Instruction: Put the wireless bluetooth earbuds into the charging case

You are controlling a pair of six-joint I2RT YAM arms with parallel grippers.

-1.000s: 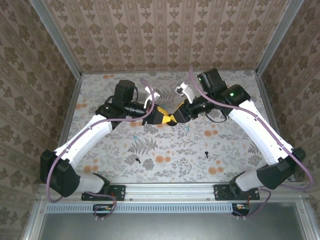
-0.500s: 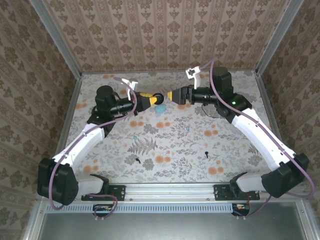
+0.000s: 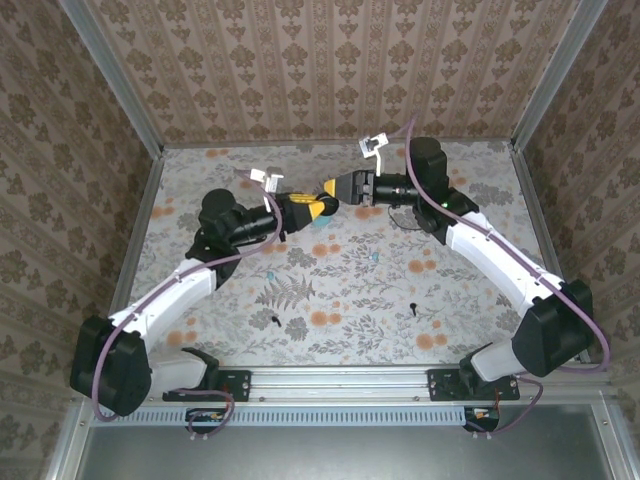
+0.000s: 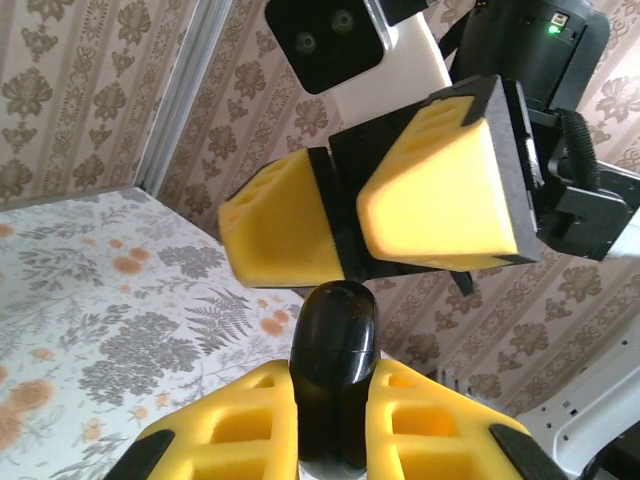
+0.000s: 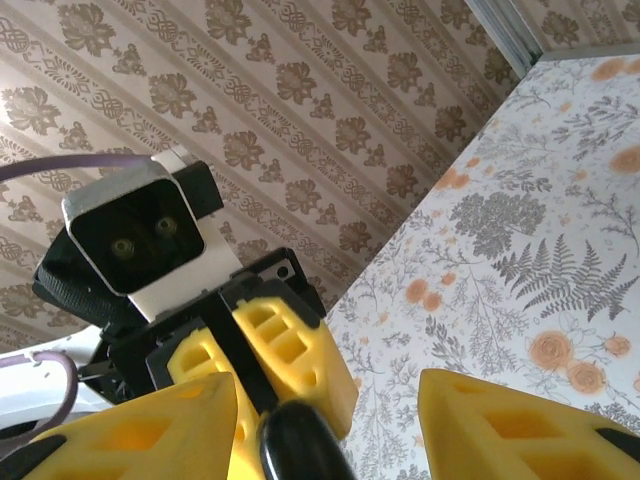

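Pinching the black charging case (image 4: 335, 330) between its yellow pads, the left gripper (image 4: 335, 388) holds it raised above the floral table (image 3: 470, 290), with the case's rounded end sticking out past the fingertips. The right gripper (image 4: 345, 215) faces it head-on, its two yellow fingers spread with a clear gap between them. From the right wrist, the case (image 5: 300, 440) shows dark and rounded low between the right gripper's (image 5: 328, 392) parted fingers, closer to one of them, and the left gripper (image 5: 255, 345) is seen just behind it. Whether the right fingers touch the case cannot be told. From above, the two grippers meet tip to tip over the far middle of the table, left gripper (image 3: 310, 207) and right gripper (image 3: 332, 188) nearly in line.

All the earbuds lie loose on the table, well apart from the case: the left black earbud (image 3: 275, 321), the right black earbud (image 3: 413, 307), one turquoise earbud (image 3: 375, 257) and another turquoise earbud (image 3: 268, 274) beside the left arm.
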